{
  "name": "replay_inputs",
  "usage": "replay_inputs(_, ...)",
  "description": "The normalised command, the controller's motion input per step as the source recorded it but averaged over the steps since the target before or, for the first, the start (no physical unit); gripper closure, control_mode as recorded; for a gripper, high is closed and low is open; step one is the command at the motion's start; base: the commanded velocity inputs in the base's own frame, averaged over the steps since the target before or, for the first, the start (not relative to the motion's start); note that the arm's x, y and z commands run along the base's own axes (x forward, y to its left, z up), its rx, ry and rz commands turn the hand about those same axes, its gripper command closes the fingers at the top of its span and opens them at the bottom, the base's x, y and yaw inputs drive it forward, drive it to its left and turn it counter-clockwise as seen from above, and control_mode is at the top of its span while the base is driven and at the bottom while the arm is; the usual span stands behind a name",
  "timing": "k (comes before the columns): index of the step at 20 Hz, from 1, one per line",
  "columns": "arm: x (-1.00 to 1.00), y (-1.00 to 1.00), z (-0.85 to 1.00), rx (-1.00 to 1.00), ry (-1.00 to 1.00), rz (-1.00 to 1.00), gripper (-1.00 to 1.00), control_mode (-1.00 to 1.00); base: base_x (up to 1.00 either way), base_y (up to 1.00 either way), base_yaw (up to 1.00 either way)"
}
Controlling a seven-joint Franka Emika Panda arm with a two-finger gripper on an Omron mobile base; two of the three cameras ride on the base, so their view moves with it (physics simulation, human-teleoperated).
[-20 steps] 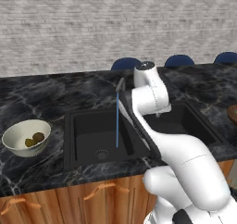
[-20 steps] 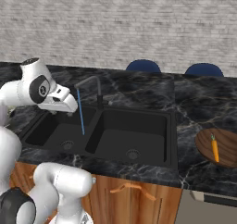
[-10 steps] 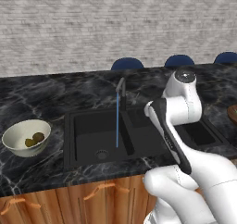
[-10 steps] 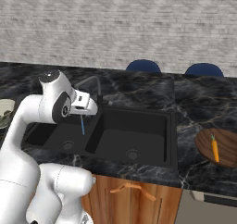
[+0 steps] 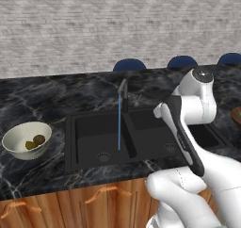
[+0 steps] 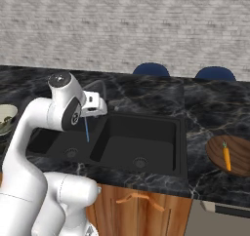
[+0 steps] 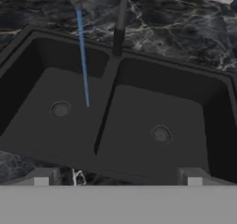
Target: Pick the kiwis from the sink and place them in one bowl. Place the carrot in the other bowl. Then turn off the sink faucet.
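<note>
Fingers [image 7: 117,177] were spread wide open with nothing in them, hanging over the near edge of the sink [image 7: 139,126]. Both basins looked bare, and the faucet [image 7: 119,28] had water running into the left one. Kiwis [image 5: 35,142] sat in the white bowl [image 5: 14,149] on the desk [image 5: 42,100], the carrot [image 6: 226,157] in the brown bowl [image 6: 239,169].

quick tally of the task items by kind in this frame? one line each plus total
kiwis: 2, both in the off-white bowl
carrot: 1, in the brown bowl
bowls: 2
sink: 1, two basins, nothing in either
faucet: 1, water running
Total: 7
</note>
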Motion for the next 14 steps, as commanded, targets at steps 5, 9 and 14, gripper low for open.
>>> replay_inputs(5, 0.00, -0.17, 0.00, -0.16, -0.07, 0.29, -1.00, -1.00, 0.00, 0.00, 0.00)
replay_inputs(9, 0.00, -0.19, 0.00, -0.19, -0.12, 0.33, -1.00, -1.00, 0.00, 0.00, 0.00)
replay_inputs(14, 0.05, -0.25, -0.02, -0.19, -0.18, 0.36, -1.00, -1.00, 0.00, 0.00, 0.00)
